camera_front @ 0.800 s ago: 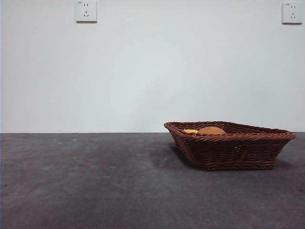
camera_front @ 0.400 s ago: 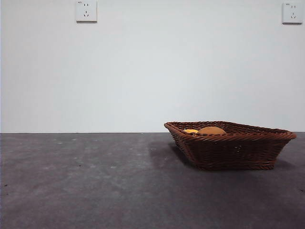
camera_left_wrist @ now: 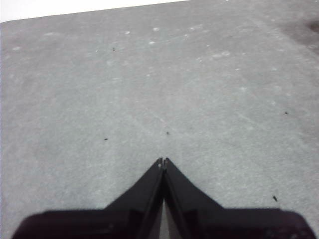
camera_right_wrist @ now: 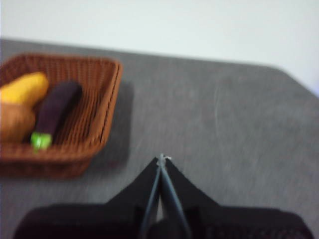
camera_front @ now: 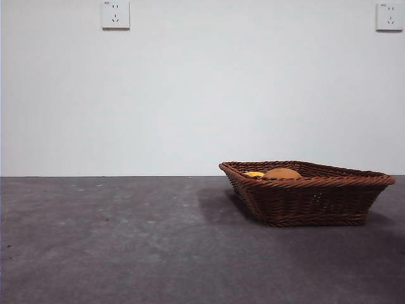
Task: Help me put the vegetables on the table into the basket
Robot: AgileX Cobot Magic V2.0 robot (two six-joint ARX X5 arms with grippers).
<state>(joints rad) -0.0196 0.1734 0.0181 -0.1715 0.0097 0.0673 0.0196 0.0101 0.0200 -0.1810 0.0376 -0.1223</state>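
Basket (camera_right_wrist: 94, 107) holds potato (camera_right_wrist: 15, 122), corn (camera_right_wrist: 22, 88), eggplant (camera_right_wrist: 55, 112); bench (camera_left_wrist: 149, 89) bare. Right pincer (camera_right_wrist: 160, 162) at basket's 3 o'clock, closed, empty; left pincer (camera_left_wrist: 163, 162) likewise. Task looks finished: keep clear, retreat gently.

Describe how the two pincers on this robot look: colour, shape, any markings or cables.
Both look alike. The left pincer has two matte black jaws, each a flat wedge tapering to a sharp tip, rising from a broad black base. The right pincer has the same black wedge shape, slightly blurred. A small pale speck shows at each tip. No cables, labels or other markings are visible in either wrist view.
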